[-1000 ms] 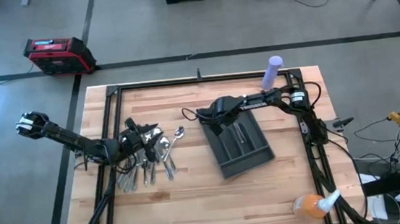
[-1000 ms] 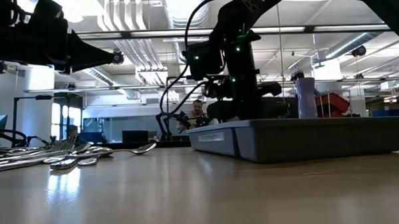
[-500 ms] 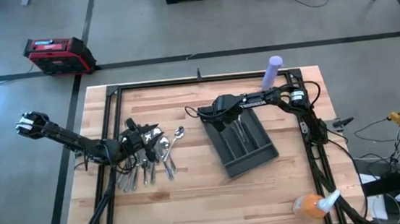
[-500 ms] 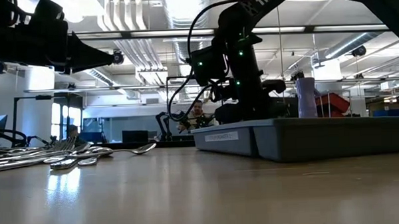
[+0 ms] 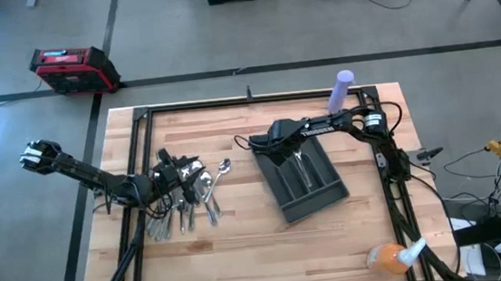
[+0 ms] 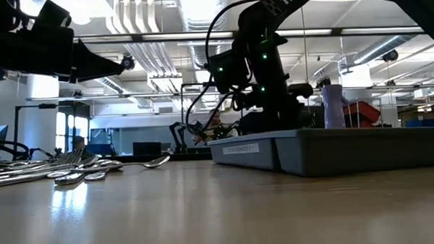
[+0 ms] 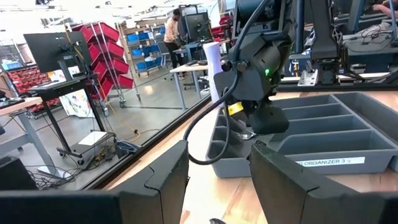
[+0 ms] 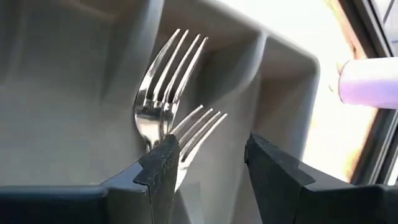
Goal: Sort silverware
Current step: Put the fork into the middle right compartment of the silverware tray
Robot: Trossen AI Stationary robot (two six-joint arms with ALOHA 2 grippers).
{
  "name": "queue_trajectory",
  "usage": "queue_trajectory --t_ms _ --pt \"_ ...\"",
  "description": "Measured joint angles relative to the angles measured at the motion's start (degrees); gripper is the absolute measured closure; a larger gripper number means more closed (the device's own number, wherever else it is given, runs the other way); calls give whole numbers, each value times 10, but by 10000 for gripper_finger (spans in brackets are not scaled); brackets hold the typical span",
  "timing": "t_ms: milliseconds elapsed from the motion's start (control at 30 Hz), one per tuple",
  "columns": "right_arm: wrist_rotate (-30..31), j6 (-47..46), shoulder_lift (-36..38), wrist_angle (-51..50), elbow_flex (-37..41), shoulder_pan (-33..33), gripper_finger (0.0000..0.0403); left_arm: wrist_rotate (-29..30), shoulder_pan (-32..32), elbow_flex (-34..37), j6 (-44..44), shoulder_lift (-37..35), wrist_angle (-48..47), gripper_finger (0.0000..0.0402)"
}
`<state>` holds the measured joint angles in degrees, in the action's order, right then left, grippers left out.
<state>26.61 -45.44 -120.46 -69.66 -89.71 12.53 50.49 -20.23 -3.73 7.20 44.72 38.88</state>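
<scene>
Right gripper (image 5: 280,149) hangs low over the far end of the dark tray (image 5: 326,194), fingers spread apart with nothing between them. Just past its fingertips, two forks (image 8: 166,127) lie overlapping in one compartment of the tray, tines pointing the same way. Over on the other side, the left gripper (image 5: 177,174) sits above the silverware pile (image 5: 183,201) heaped on the wooden table (image 5: 242,250), fingers parted and empty as well. A lavender cylinder (image 5: 343,90) stands at the table's far edge.
</scene>
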Motion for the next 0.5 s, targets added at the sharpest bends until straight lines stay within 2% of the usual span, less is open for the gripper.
queue_trajectory --t_ms 233,500 --pt "-30 -3 0 48 35 18 241 0 0 0 -3 0 -8 246" --pt "-45 -11 3 90 62 26 213 0 0 0 -9 2 -24 246"
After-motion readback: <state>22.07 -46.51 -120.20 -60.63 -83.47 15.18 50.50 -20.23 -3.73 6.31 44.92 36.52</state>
